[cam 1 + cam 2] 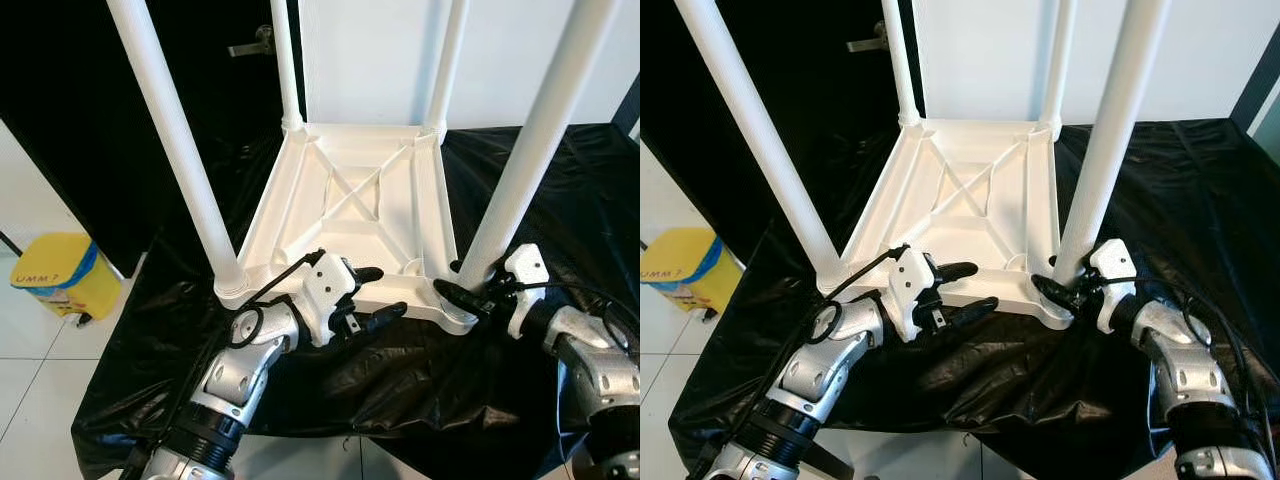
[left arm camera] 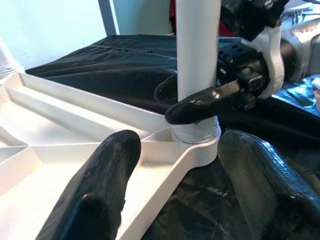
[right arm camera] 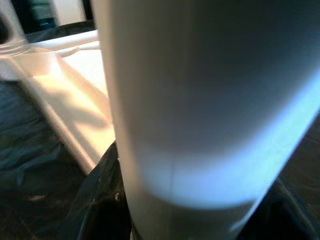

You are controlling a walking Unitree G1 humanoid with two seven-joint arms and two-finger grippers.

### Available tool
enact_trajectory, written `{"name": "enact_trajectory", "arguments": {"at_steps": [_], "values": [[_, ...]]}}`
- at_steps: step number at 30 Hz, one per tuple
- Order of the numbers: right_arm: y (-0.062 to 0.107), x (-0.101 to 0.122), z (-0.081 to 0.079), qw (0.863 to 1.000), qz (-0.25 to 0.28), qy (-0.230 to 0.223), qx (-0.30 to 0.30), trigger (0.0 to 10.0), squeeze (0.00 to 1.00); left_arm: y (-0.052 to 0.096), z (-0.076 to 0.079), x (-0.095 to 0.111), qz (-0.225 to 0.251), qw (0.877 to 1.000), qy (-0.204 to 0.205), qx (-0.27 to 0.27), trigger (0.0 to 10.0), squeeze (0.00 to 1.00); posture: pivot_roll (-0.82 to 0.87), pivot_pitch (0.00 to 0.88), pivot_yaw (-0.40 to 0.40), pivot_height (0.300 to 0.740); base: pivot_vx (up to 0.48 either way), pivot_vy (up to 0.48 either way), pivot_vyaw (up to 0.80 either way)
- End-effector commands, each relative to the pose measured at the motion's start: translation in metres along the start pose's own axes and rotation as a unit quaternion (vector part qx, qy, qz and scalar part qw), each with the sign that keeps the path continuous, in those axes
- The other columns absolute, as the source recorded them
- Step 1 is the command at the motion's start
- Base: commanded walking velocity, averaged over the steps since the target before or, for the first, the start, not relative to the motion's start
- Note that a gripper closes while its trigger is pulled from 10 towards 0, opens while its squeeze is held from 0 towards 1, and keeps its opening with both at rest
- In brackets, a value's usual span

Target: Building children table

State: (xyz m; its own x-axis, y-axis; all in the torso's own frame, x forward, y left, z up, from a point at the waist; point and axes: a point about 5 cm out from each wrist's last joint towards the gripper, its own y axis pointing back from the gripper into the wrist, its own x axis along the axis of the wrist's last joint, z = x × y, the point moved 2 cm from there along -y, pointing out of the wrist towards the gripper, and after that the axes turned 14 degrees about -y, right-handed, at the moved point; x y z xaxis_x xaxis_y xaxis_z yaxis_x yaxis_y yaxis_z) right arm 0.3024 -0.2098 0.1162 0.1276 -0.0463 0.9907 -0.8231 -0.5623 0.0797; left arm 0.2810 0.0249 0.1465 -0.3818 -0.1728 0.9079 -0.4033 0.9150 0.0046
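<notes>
Left gripper (image 1: pixel 372 295): fingers spread apart, straddling the near rim of the table top (image 1: pixel 345 205), upper finger over the rim, lower finger just outside it above the black sheet (image 1: pixel 400 380). Nothing clamped between the fingers. Table top upside down on the sheet, ribbed underside facing up, directly ahead of this gripper.

Right gripper (image 1: pixel 462 292): closed around the base of the near right leg (image 1: pixel 530 150), just above the corner socket. In the left wrist view, one black fingertip (image 2: pixel 200 105) pressed across the front of that leg, a second finger showing behind it.

Near left leg (image 1: pixel 175 140): standing in the corner socket beside the left gripper, apart from it. Two far legs (image 1: pixel 286 65) upright in the far corners, beyond both grippers.

Leg tops cut off by the upper frame edge. Right wrist view: blurred, the white leg (image 3: pixel 200 100) very close; gripper fingers not distinguishable there. Socket seating of the legs not discernible.

Yellow bin (image 1: pixel 60 275) on the floor, well out to the left of the left arm.
</notes>
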Motion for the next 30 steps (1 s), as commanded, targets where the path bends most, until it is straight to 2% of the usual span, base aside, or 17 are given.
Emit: {"name": "enact_trajectory", "arguments": {"at_steps": [1,7,9,10,11,12,15,17,18,19,21,22,23,25,30], "values": [[0.003,-0.013,0.001,0.999,-0.016,-0.022,-0.047,10.0,0.0,0.0,0.001,-0.006,-0.013,1.0,0.009,0.004,10.0,0.0,-0.21,0.0,0.041,0.74,0.0,0.0,0.0],[0.004,-0.019,-0.008,0.99,0.01,-0.037,-0.132,10.0,0.0,0.0,0.004,-0.006,-0.013,1.0,0.011,0.005,10.0,0.0,-0.21,0.0,0.035,0.74,0.0,0.0,0.0],[0.004,-0.019,-0.008,0.99,0.01,-0.037,-0.132,10.0,0.0,0.0,0.004,-0.006,-0.013,1.0,0.011,0.005,10.0,0.0,-0.21,0.0,0.035,0.74,0.0,0.0,0.0],[0.003,-0.021,-0.01,0.985,0.019,-0.048,-0.163,10.0,0.0,0.001,0.004,-0.006,-0.013,1.0,0.012,0.005,10.0,0.0,-0.21,0.001,0.034,0.74,0.0,0.0,0.0],[0.003,-0.021,-0.01,0.985,0.019,-0.048,-0.163,10.0,0.0,0.001,0.004,-0.006,-0.013,1.0,0.012,0.005,10.0,0.0,-0.21,0.001,0.034,0.74,0.0,0.0,0.0],[0.003,-0.023,-0.013,0.978,0.027,-0.059,-0.199,10.0,0.0,0.001,0.004,-0.006,-0.013,1.0,0.013,0.005,10.0,0.0,-0.21,0.004,0.032,0.74,0.0,0.0,0.0],[0.001,-0.025,-0.018,0.971,0.034,-0.07,-0.228,10.0,0.0,0.002,0.004,-0.006,-0.013,1.0,0.014,0.006,10.0,0.0,-0.2,0.007,0.029,0.74,0.0,0.0,0.0],[-0.004,-0.029,-0.03,0.955,0.047,-0.089,-0.277,10.0,0.0,0.002,0.004,-0.006,-0.014,1.0,0.014,0.008,10.0,0.0,-0.19,0.017,0.022,0.74,0.0,0.0,0.0],[-0.004,-0.029,-0.03,0.955,0.047,-0.089,-0.277,10.0,0.0,0.002,0.004,-0.006,-0.014,1.0,0.014,0.008,10.0,0.0,-0.19,0.017,0.022,0.74,0.0,0.0,0.0],[-0.007,-0.03,-0.036,0.946,0.054,-0.093,-0.305,10.0,0.0,0.002,0.003,-0.006,-0.014,1.0,0.015,0.009,10.0,0.0,-0.19,0.018,0.021,0.74,0.0,0.0,0.0],[-0.007,-0.03,-0.036,0.946,0.054,-0.093,-0.305,10.0,0.0,0.002,0.003,-0.006,-0.014,1.0,0.015,0.009,10.0,0.0,-0.19,0.018,0.021,0.74,0.0,0.0,0.0],[-0.01,-0.031,-0.042,0.934,0.061,-0.104,-0.335,10.0,0.0,0.003,0.003,-0.005,-0.013,1.0,0.016,0.011,10.0,0.0,-0.18,0.023,0.016,0.74,0.0,0.0,0.0],[-0.01,-0.031,-0.042,0.934,0.061,-0.104,-0.335,10.0,0.0,0.003,0.003,-0.005,-0.013,1.0,0.016,0.011,10.0,0.0,-0.18,0.023,0.016,0.74,0.0,0.0,0.0],[-0.024,-0.029,-0.054,0.931,0.07,-0.126,-0.336,10.0,0.0,0.003,0.003,-0.005,-0.012,1.0,0.018,0.015,10.0,0.0,-0.18,0.033,0.011,0.74,0.0,0.0,0.0],[-0.029,-0.026,-0.061,0.936,0.072,-0.128,-0.319,10.0,0.0,0.003,0.005,-0.004,-0.011,1.0,0.021,0.015,10.0,0.0,-0.18,0.046,0.01,0.74,0.0,0.0,0.0]]}}
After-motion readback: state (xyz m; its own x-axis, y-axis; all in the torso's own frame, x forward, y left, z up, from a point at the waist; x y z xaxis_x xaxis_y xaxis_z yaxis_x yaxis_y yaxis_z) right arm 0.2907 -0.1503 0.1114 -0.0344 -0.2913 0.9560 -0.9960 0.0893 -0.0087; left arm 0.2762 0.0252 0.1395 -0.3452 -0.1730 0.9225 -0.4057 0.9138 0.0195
